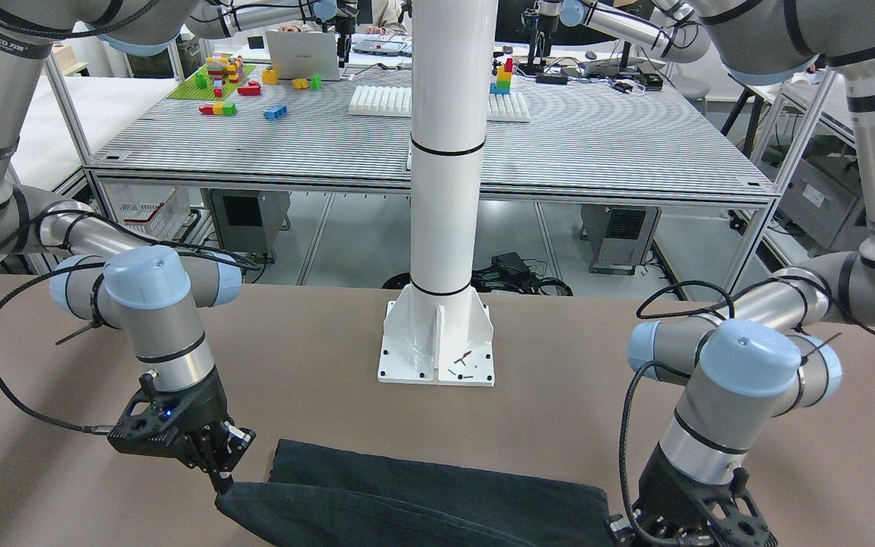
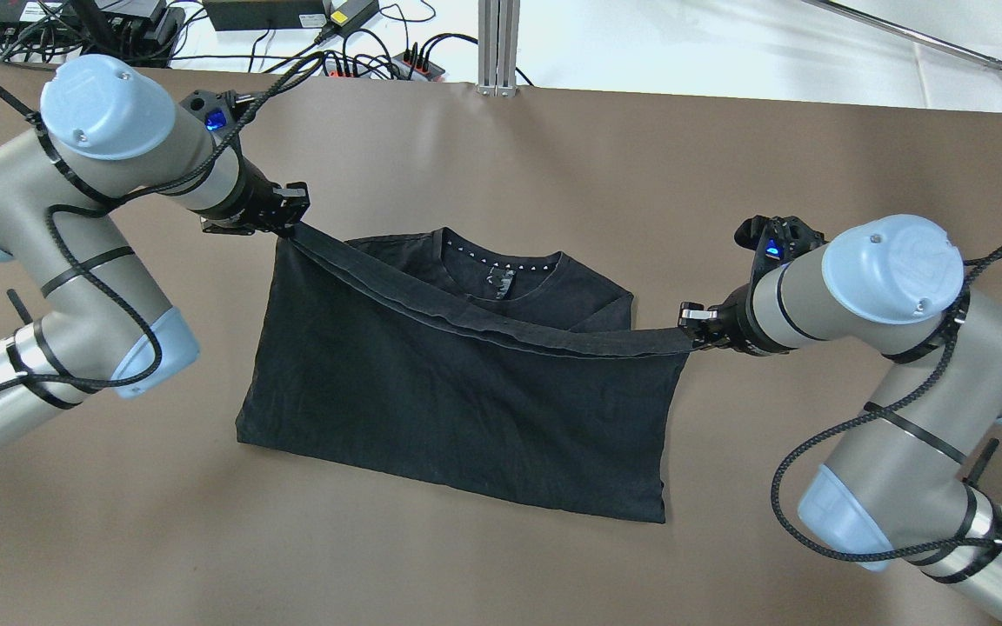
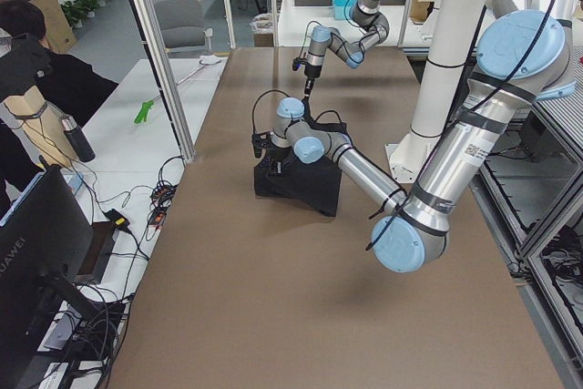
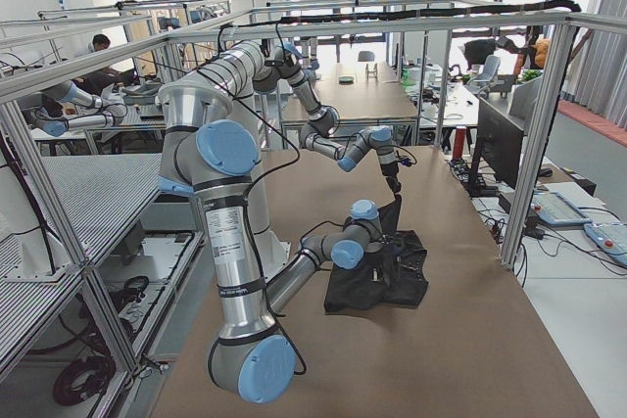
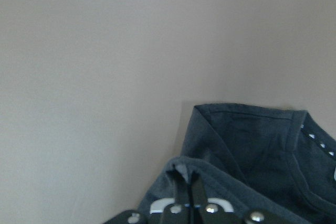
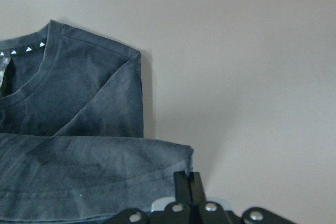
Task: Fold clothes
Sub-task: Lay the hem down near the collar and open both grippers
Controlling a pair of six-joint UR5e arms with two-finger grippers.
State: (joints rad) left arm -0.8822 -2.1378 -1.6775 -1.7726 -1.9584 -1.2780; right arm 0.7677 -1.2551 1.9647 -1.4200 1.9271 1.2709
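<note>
The clothes are one black T-shirt lying on the brown table, collar towards the far edge. Its hem is lifted and stretched taut between both grippers, above the collar part. My left gripper is shut on the hem's left corner; the left wrist view shows the fingers pinching fabric. My right gripper is shut on the right corner, with fingers pinched on the cloth. In the front-facing view the shirt hangs between the right gripper and the left one at the bottom edge. A small white print shows at the collar.
The white column base stands on the table behind the shirt. Cables and power strips lie beyond the far edge. A second table with coloured bricks stands behind the robot. An operator sits by the table's far side.
</note>
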